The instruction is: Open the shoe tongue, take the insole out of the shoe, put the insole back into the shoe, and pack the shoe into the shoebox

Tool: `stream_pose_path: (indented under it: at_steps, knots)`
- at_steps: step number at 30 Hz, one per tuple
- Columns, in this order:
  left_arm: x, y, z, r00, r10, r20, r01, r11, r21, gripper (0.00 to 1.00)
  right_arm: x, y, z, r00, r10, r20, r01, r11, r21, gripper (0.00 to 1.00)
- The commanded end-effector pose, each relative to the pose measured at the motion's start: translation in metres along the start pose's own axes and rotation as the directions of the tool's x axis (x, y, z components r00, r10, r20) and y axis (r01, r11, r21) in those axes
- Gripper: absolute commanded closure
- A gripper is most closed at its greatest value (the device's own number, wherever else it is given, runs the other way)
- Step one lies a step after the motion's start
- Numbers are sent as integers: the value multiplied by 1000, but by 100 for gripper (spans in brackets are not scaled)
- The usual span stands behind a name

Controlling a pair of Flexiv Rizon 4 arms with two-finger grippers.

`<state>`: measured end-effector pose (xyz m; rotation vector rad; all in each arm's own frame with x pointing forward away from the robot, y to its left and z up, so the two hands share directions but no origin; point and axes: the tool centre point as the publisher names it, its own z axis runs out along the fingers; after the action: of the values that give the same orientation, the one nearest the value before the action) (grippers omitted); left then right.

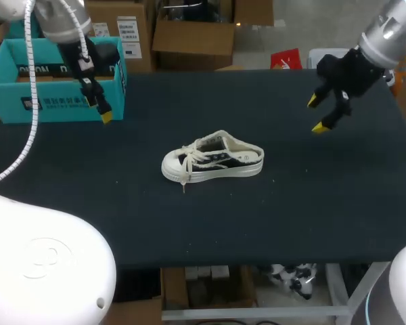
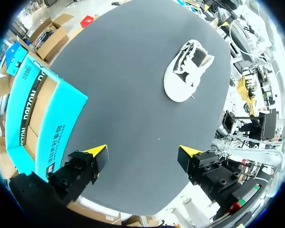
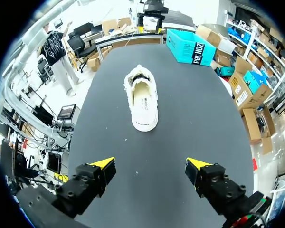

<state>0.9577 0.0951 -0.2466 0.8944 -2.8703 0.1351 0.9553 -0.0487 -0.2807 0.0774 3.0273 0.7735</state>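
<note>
Head view: shoe mid tabletop, shoebox far left.
L jaws, R jaws wide open, empty, well apart from shoe.

White shoe with black side panels and cream laces. Teal shoebox, dark lettering, brown inside. Black table. Left gripper and right gripper black, yellow-tipped.

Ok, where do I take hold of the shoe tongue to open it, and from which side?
Probably the tongue by its free upper edge, just behind the laces, coming down from the heel side with the right gripper. The shoe stands on its sole, toe away from that gripper, low open heel toward it.
</note>
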Motion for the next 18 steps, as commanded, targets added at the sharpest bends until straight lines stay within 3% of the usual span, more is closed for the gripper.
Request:
stream_pose_path:
  at_steps: [1, 15, 18]
  knots:
    - [0, -4, 9, 1000, 0, 15, 1, 1000, -19, 0, 0, -6, 18, 1000, -9, 29, 12, 996, -87, 0]
    - [0, -4, 9, 1000, 0, 15, 1, 1000, -19, 0, 0, -6, 18, 1000, -9, 29, 12, 996, -87, 0]
    - [15, -24, 17, 983, -178, 32, 179, 984, -18, 0, 5, 7, 40, 999, 15, 37, -13, 998, -59, 0]
